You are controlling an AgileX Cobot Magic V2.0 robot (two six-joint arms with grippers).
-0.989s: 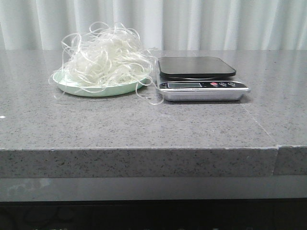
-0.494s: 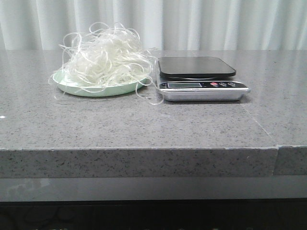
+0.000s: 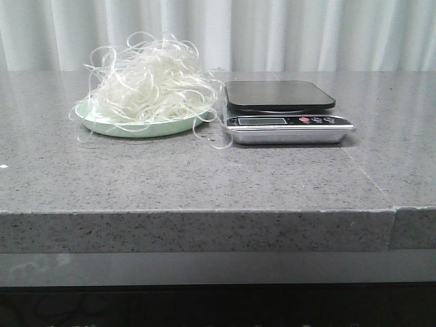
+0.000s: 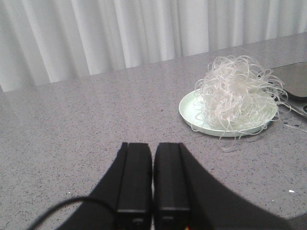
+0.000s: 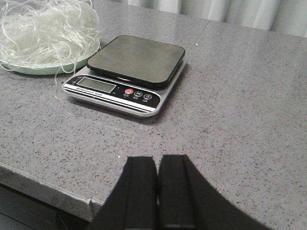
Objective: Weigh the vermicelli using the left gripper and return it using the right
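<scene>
Vermicelli (image 3: 146, 82) heaped in a fluffy, translucent white tangle on a pale green plate (image 3: 102, 124), left of centre on the grey speckled table (image 3: 204, 177) in the front view; loose strands spilling over the plate's rim, a few reaching the table and curling toward the kitchen scale (image 3: 287, 112) just beside on the right. Dark square weighing platform (image 3: 279, 94) bare on top, silver front panel with a small display (image 3: 261, 120) and round buttons. White curtain (image 3: 327, 34) behind. No arm or tool visible from this camera. From the left wrist: left tool (image 4: 152, 177) with its two black fingers (image 4: 135, 177) pressed together, nothing between them, hovering over bare table well apart from the vermicelli (image 4: 235, 96); same heap sitting on the plate (image 4: 189, 108), stray loops trailing onto the table, corner of the scale (image 4: 292, 79) just past it at the frame edge. From the right wrist: right tool (image 5: 157, 191) likewise closed, fingers (image 5: 141, 191) together and gripping nothing, poised near the table's front edge; scale (image 5: 127, 74) lying ahead of it, platform (image 5: 136, 58) bare, red button (image 5: 128, 91) beside the display (image 5: 98, 85); vermicelli (image 5: 45, 31) on the plate (image 5: 33, 69) touching close by the scale's left side.
</scene>
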